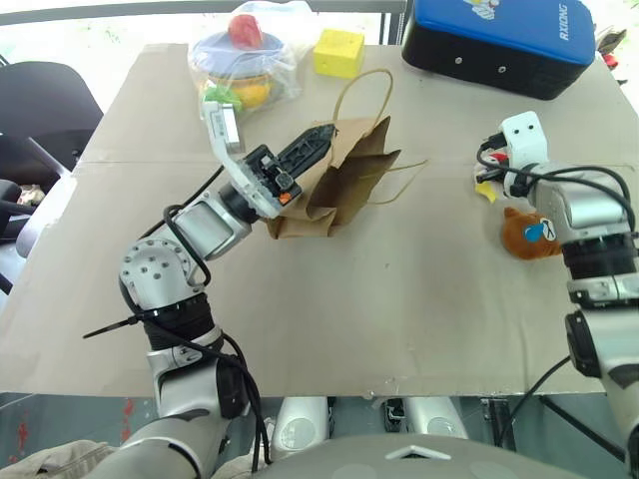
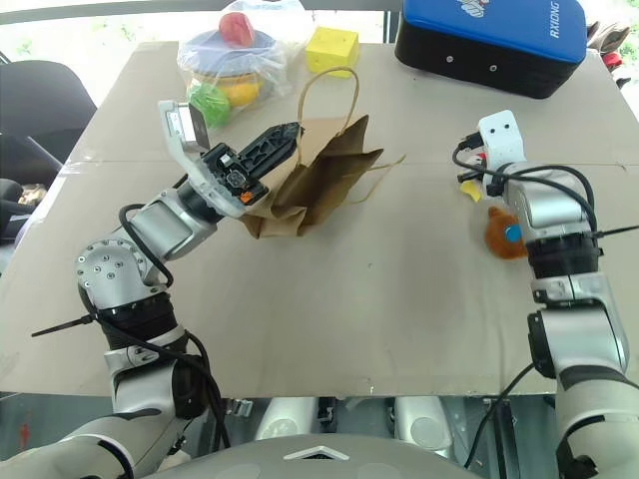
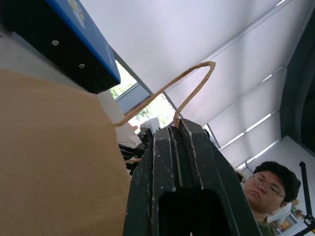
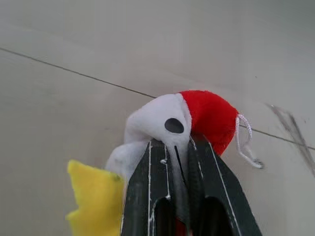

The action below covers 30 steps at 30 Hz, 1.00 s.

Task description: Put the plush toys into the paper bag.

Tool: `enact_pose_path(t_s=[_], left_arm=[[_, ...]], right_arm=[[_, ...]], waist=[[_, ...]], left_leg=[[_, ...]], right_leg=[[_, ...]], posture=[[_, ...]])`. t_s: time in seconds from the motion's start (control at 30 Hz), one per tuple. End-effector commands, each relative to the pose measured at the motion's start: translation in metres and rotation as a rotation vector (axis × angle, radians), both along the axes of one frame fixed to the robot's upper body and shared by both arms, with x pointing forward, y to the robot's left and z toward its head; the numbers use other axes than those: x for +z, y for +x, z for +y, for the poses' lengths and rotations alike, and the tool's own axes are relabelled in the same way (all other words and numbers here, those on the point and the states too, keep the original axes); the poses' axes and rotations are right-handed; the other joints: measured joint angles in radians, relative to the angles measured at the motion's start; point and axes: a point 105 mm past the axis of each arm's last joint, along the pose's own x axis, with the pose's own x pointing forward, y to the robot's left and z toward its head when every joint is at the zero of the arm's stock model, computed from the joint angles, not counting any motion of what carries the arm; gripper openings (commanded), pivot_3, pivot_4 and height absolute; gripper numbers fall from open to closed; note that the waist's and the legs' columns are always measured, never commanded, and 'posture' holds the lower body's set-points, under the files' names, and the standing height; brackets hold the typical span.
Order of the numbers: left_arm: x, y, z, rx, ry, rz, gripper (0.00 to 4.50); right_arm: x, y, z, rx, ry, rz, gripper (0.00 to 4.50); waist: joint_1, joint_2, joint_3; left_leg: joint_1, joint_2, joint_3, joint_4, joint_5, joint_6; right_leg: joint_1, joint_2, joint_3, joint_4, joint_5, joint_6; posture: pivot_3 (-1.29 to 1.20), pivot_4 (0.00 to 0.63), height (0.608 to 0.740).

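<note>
The brown paper bag [image 1: 344, 175] leans on the table's middle, with one cord handle [image 3: 197, 73] looping up. My left gripper [image 1: 321, 135] is shut on the bag's cord handle, holding it up. In the right wrist view, my right gripper [image 4: 179, 145] is shut on the white chicken plush [image 4: 162, 118], pinching it just under its red comb [image 4: 211, 115]. A bit of the chicken's yellow [image 1: 486, 190] pokes out beside my right wrist. Just by that wrist on the table lies the brown bear head [image 1: 529, 235] with its blue tear.
At the far right stands a blue-and-black case [image 1: 499, 40]. A yellow cube [image 1: 338, 52] and a clear bag of colourful plastic toys [image 1: 245, 60] sit at the far edge. Cardboard [image 1: 399, 299] covers the table. A person [image 3: 268, 191] is in the left wrist view.
</note>
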Motion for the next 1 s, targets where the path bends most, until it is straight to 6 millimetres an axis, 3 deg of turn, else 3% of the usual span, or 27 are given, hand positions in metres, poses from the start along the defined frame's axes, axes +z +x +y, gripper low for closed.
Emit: enact_pose_path(t_s=[0.03, 0.1, 0.13, 0.27, 0.5, 0.67, 0.83, 1.0], left_arm=[[0.01, -0.007, -0.001, -0.034, 0.009, -0.052, 0.0], [0.011, -0.007, 0.0, -0.046, 0.008, -0.049, 0.0], [0.012, -0.007, -0.001, -0.053, 0.004, -0.047, 0.0], [0.017, -0.004, 0.0, -0.065, -0.017, -0.041, 0.0], [0.03, -0.005, 0.001, -0.106, -0.125, -0.014, 0.0], [0.019, -0.014, -0.005, -0.123, -0.103, 0.008, 0.0], [0.005, -0.026, -0.007, -0.123, -0.104, 0.036, 0.0], [-0.004, -0.03, -0.001, -0.086, -0.08, 0.047, 0.0]], right_arm=[[0.093, -0.041, 0.046, 0.291, 0.277, -0.335, 0.03], [0.121, -0.063, 0.065, 0.388, 0.426, -0.421, 0.03], [0.126, -0.073, 0.079, 0.441, 0.475, -0.423, 0.03], [0.111, -0.1, 0.129, 0.659, 0.445, -0.333, 0.03], [0.057, -0.089, 0.173, 0.72, 0.36, -0.197, 0.03], [0.045, -0.08, 0.202, 0.804, 0.325, -0.156, 0.03], [0.032, -0.083, 0.236, 0.926, 0.431, -0.062, 0.03], [0.019, -0.091, 0.238, 0.997, 0.441, 0.003, 0.03]], waist=[[-0.006, 0.002, 0.001], [-0.013, 0.003, 0.002], [-0.013, 0.003, 0.002], [-0.007, 0.002, 0.001], [-0.006, 0.002, 0.001], [-0.018, 0.002, 0.001], [-0.028, 0.002, 0.001], [-0.026, 0.002, 0.001]], left_leg=[[-0.001, 0.0, 0.0, 0.0, 0.0, 0.0], [0.0, 0.001, 0.001, -0.001, 0.0, 0.0], [0.001, 0.001, 0.001, 0.0, 0.0, 0.0], [0.002, 0.001, 0.0, 0.0, 0.0, -0.001], [0.001, -0.002, 0.0, 0.002, 0.0, 0.0], [0.002, -0.001, -0.001, 0.001, 0.0, 0.0], [0.002, -0.001, -0.002, 0.001, 0.0, 0.0], [0.001, -0.001, -0.002, 0.001, 0.0, 0.0]], right_leg=[[-0.001, 0.0, 0.0, 0.0, 0.0, 0.0], [-0.002, 0.001, 0.001, 0.002, 0.0, 0.0], [-0.002, 0.001, 0.001, 0.002, 0.0, 0.0], [-0.001, 0.001, 0.0, 0.005, 0.0, 0.0], [-0.001, -0.001, 0.001, 0.005, 0.0, 0.0], [-0.002, 0.0, 0.001, 0.005, 0.0, 0.0], [-0.002, 0.0, 0.0, 0.005, 0.0, 0.0], [-0.001, -0.001, 0.0, 0.004, 0.0, 0.0]], posture=[[0.0, 0.15, 0.729], [0.0, 0.15, 0.729], [0.0, 0.15, 0.729], [0.0, 0.15, 0.729], [0.0, 0.15, 0.729], [0.0, 0.15, 0.729], [0.0, 0.15, 0.729], [0.0, 0.15, 0.729]])
